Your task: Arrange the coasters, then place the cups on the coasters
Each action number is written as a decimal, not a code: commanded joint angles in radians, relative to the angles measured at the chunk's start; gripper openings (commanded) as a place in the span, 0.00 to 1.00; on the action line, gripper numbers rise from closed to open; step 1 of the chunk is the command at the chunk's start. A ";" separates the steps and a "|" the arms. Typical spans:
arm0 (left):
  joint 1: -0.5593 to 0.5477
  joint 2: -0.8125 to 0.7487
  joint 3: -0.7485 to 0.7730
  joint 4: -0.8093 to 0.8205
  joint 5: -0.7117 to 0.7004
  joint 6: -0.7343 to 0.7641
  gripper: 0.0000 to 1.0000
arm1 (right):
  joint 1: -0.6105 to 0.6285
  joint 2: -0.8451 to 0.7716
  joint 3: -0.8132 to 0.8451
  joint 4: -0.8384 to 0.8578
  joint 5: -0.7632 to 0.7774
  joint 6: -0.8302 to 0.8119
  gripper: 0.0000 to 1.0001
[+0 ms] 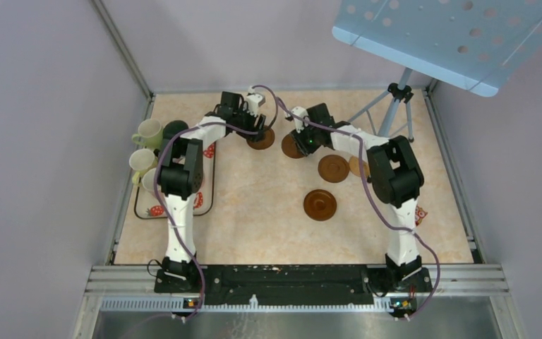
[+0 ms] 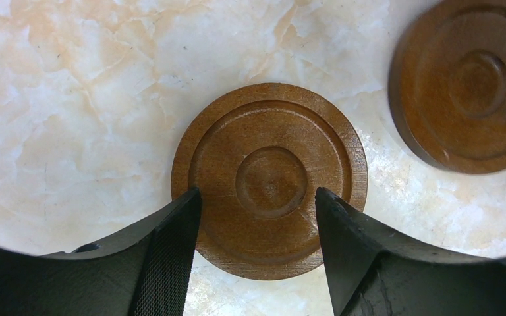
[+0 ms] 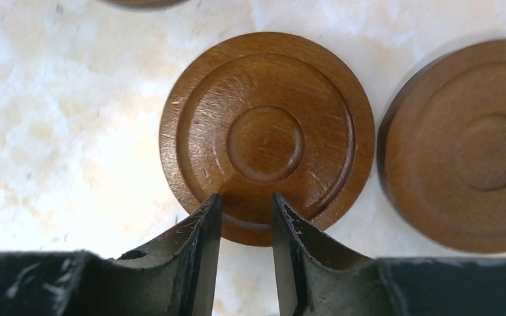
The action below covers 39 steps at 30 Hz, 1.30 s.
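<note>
top: left end effector (image 1: 257, 128) above left coaster (image 1: 262, 140), right end effector (image 1: 298, 134) above right coaster (image 1: 293, 147), cups (image 1: 147, 134) well off to the left one's left | left wrist: fingers (image 2: 171, 250) wide, straddling the centre of left coaster (image 2: 270, 131) flat on bench (image 2: 72, 99) | right wrist: fingers (image 3: 197, 250) narrow (a slit between them), tips over near rim of right coaster (image 3: 267, 99); grip unclear

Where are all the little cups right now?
In the top view, the cups cluster at the strawberry tray's far end, along the table's left edge, partly hidden by the left arm.
</note>
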 commanded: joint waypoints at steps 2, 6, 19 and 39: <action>0.016 0.020 0.016 -0.032 0.002 -0.019 0.71 | 0.021 -0.080 -0.114 -0.149 -0.066 -0.039 0.33; 0.016 0.021 0.021 -0.043 0.015 -0.021 0.71 | 0.042 -0.137 -0.201 -0.178 -0.114 -0.058 0.32; 0.016 0.040 0.041 -0.049 0.077 -0.030 0.71 | 0.057 -0.330 -0.250 -0.241 -0.221 -0.048 0.38; 0.014 0.114 0.116 -0.027 0.052 -0.033 0.71 | -0.073 -0.017 0.126 -0.019 0.152 0.049 0.41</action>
